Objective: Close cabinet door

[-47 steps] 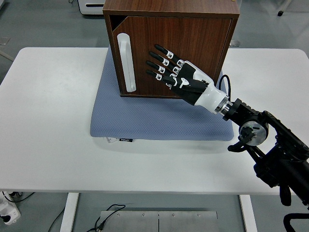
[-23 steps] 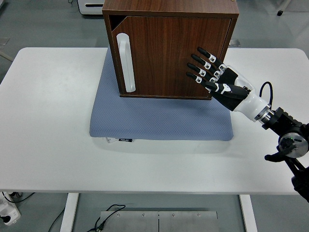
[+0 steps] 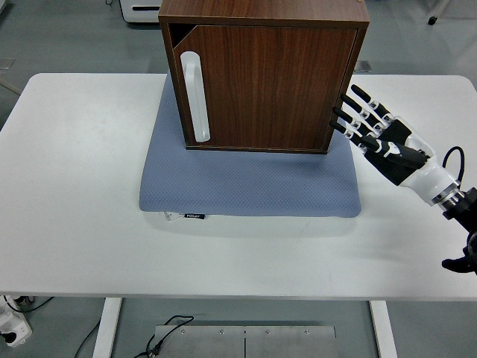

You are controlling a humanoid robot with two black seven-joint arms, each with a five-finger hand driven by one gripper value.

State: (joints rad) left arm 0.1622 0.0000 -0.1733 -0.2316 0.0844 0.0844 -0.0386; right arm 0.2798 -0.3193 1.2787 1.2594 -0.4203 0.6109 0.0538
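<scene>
The white table fills most of the view, and on it, toward twelve o'clock, a blue-grey mat carries the dark wooden cabinet, which stands on the mat's far half. The cabinet door lies nearly flush across the front, its long white handle upright at the nine o'clock side; only a thin dark wedge shows at the upper left corner by the handle, so the door looks closed or a hair short of it. What has changed is the right hand: a second ago it lay with fingers spread flat on the door's middle, half a second ago it had slid to the door's three o'clock side, and now it has drawn off past the cabinet's right edge, its fingers apart and straight, holding nothing, their tips just beside the cabinet's side. The door has not swung back while the hand left it. That suggests the push is done and the arm is retreating toward four o'clock. The left hand does not show.
</scene>
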